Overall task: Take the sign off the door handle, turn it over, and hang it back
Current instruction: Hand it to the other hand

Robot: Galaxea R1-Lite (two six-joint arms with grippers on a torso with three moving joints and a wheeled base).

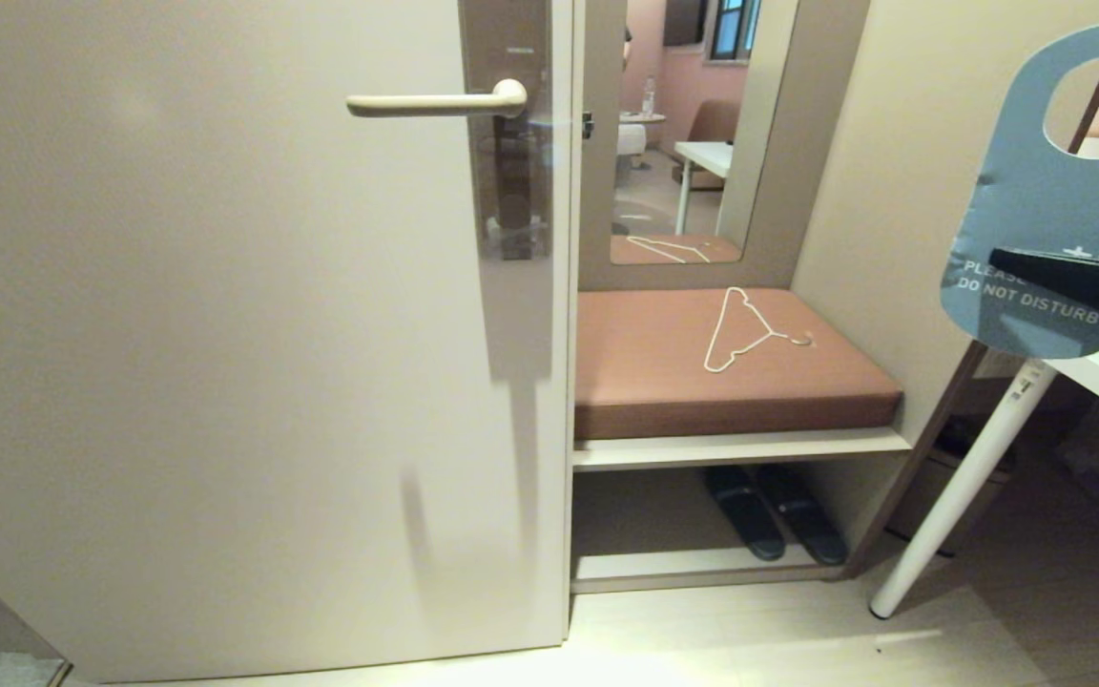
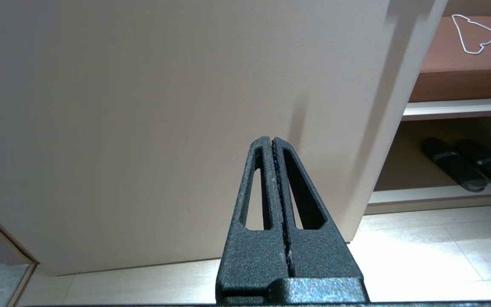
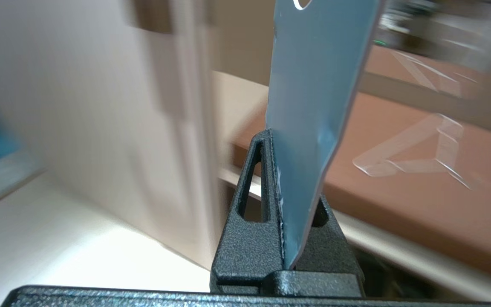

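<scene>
The door point(image 1: 225, 334) fills most of what I can see, and everything else sits off from its door handle point(image 1: 435, 103), a slim cream lever on a tall metallic backplate point(image 1: 509, 134), bare now with nothing hung on it. Below and to the right of the door handle is a brown cushioned bench point(image 1: 664, 372) with a white wire hanger point(image 1: 745, 334) lying on it, and a pair of dark slippers point(image 1: 777, 510) on the shelf beneath. Far to the right of the door handle, at about the same height, the sign point(image 1: 1046, 219) is held up in the air, blue face with its white lettering towards me, round hole uppermost. The right gripper point(image 3: 277, 179) has its jaws pinching the sign's lower edge, opposite the hole. The sign looks thin, light and fairly stiff, like card or plastic sheet, with a smooth face that could slide in a loose pinch; I'd judge the bottom edge the right place to grip, leaving the hole free for the lever. The left gripper point(image 2: 273, 145) is held well back from the door, out of the head camera's view, jaws pressed together on nothing
</scene>
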